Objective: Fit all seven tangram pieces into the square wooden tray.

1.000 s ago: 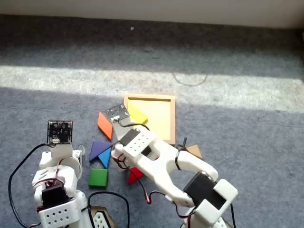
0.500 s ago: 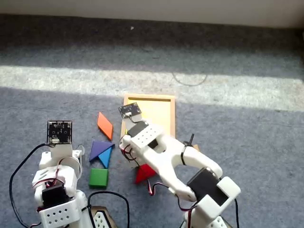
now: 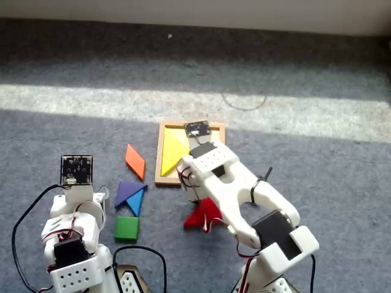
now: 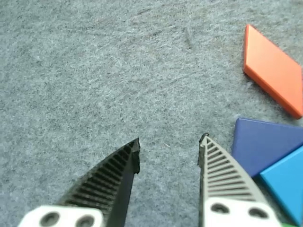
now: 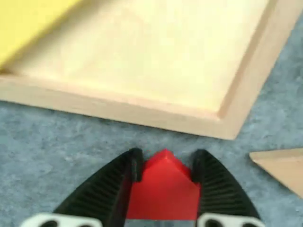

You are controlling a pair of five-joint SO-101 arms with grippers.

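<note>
Plainly, the right pincer (image 5: 166, 160) is closing on a red wooden triangle piece (image 5: 163, 191), with one black finger on each side of its tip. Just ahead of this pincer runs the near rim of the square wooden tray (image 5: 118, 113), and the pale tray floor lies beyond it. A large yellow triangle piece (image 5: 33, 19) lies inside the tray, farther ahead of the pincer and off to one side. On the other side, near the tray's corner, a tan wooden piece (image 5: 281, 168) rests on the grey felt tabletop (image 5: 42, 142), outside the tray.

The left pincer (image 4: 170, 141) has its fingers apart with nothing between them, over bare felt. Just beside its pale finger lies a dark violet-blue triangle piece (image 4: 265, 144), edge to edge with a light blue triangle piece (image 4: 286, 182). Farther ahead on that same side, apart from the two triangles, lies an orange parallelogram piece (image 4: 274, 71). In the high view a green square piece (image 3: 126, 227) sits behind these, nearer the left arm's base and well apart from the tray.
</note>
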